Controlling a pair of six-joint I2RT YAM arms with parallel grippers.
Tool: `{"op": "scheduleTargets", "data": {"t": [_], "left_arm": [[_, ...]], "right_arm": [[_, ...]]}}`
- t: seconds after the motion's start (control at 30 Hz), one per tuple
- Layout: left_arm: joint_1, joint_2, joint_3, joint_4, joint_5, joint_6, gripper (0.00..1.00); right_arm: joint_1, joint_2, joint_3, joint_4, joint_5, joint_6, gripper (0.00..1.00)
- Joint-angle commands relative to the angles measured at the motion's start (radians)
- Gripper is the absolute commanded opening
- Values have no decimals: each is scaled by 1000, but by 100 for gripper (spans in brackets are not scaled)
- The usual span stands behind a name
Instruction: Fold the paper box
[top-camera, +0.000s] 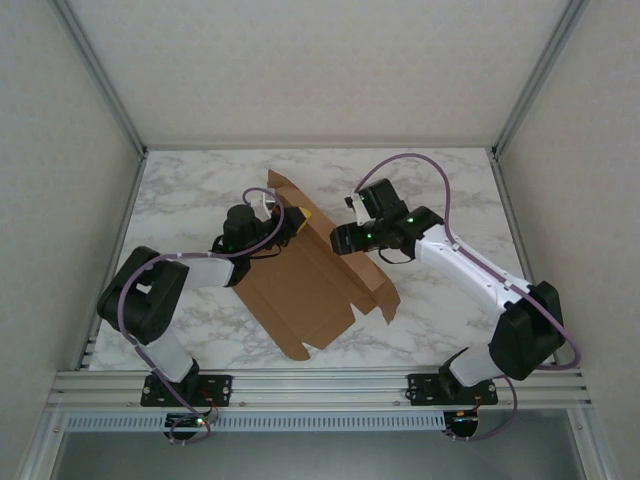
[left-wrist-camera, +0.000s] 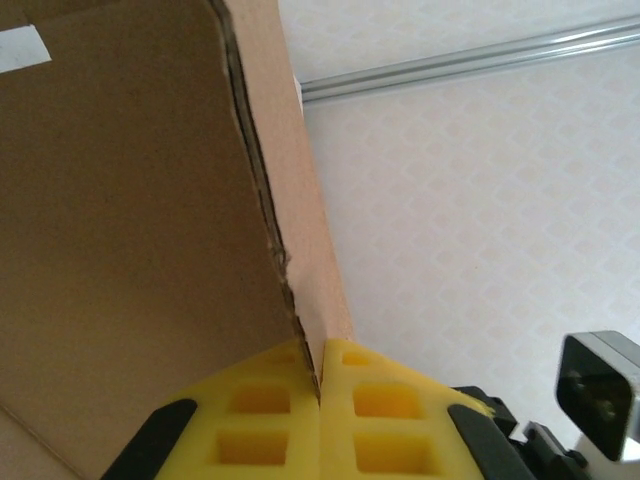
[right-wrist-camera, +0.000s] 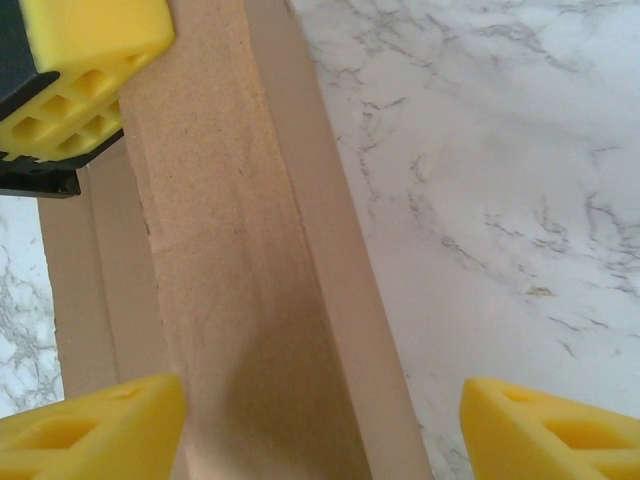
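The paper box (top-camera: 300, 290) is a brown die-cut cardboard sheet lying askew on the table's middle, with its far flaps raised. My left gripper (top-camera: 293, 222) is at the sheet's far corner, and its yellow pads are shut on the edge of an upright flap (left-wrist-camera: 322, 385). The flap's inner face (left-wrist-camera: 130, 250) rises to the left of the pads. My right gripper (top-camera: 345, 238) hovers at the right-hand wall of the box (right-wrist-camera: 250, 300). It stands open (right-wrist-camera: 322, 430), the raised cardboard strip passing between its wide-apart fingers (right-wrist-camera: 90, 430) without touching them. The left gripper's pad (right-wrist-camera: 80, 40) shows beyond.
The marble tabletop (top-camera: 450, 190) lies open to the right and behind the box. Pale enclosure walls and aluminium posts (top-camera: 530, 90) ring the table, and a frame rail (top-camera: 320, 385) runs along the near edge by the arm bases.
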Motion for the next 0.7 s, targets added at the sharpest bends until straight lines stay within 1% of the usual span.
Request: {"op": "scheduleTargets", "data": {"t": [0.0,0.13,0.23,0.3,0.4,0.47,0.6,0.67], "left_arm": [[-14,-43,-11,-11,-61,48,0],[-33,-45,-10,-1,-85,48,0],[-39,-63,-26,6,-119,40,0],[-41,-85,-53,20,-162,29,0],[-41,-122,-100,62,-206,14,0],[-41,-152,-128,72,-238,12,0],[-41,-230,-205,85,-357,6,0],[-41,-271,-245,88,-422,-11,0]], "right_arm": [[12,-87,30,-36,94,14,69],[70,-148,21,-67,176,3,60],[142,-172,16,-111,247,10,56],[166,-187,6,-135,258,50,53],[198,-215,-13,-158,248,115,53],[209,-224,-12,-180,232,157,56],[221,-271,-58,-159,238,238,56],[222,-280,-73,-147,230,247,56]]}}
